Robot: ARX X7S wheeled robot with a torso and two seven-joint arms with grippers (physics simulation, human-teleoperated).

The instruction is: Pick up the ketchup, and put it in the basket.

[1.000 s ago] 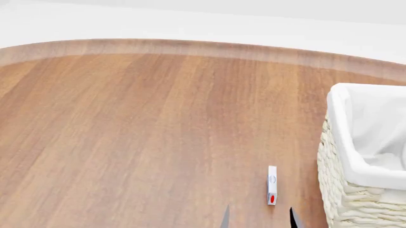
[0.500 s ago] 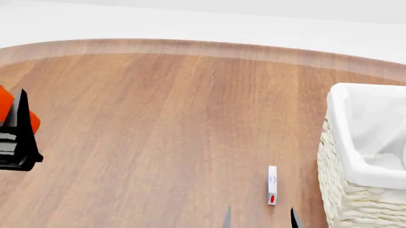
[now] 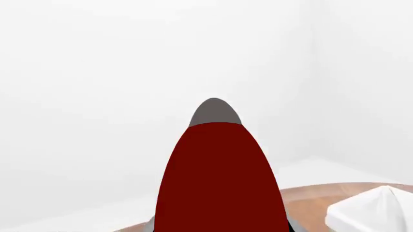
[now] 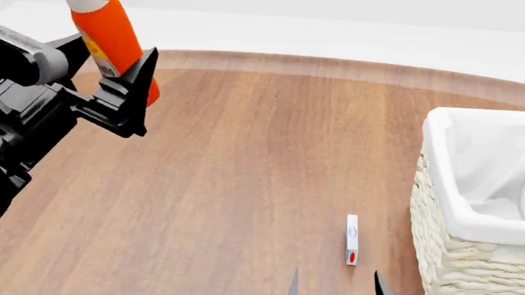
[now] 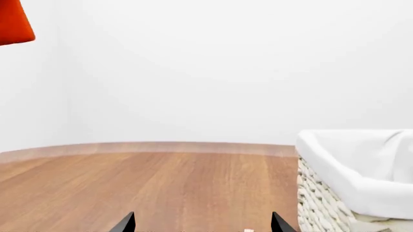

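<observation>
The ketchup (image 4: 110, 38), an orange-red bottle with a yellow-white label, is held in my left gripper (image 4: 115, 83) high above the wooden table at the far left of the head view. It fills the left wrist view (image 3: 219, 183) as a dark red shape. Its bottom corner shows in the right wrist view (image 5: 13, 21). The basket (image 4: 471, 203), cream wicker with a white liner, stands at the right edge, also in the right wrist view (image 5: 355, 179) and in the left wrist view (image 3: 371, 212). My right gripper (image 4: 335, 284) is open and empty, low at the front, left of the basket.
A small white box (image 4: 352, 239) with a red dot lies on the wooden table (image 4: 230, 172) just beyond my right gripper and left of the basket. The table's curved far edge runs along the top. White wall behind.
My left arm has risen into the head view from the left, lifting the ketchup up and to the right. The right gripper, the box and the basket have not moved.
</observation>
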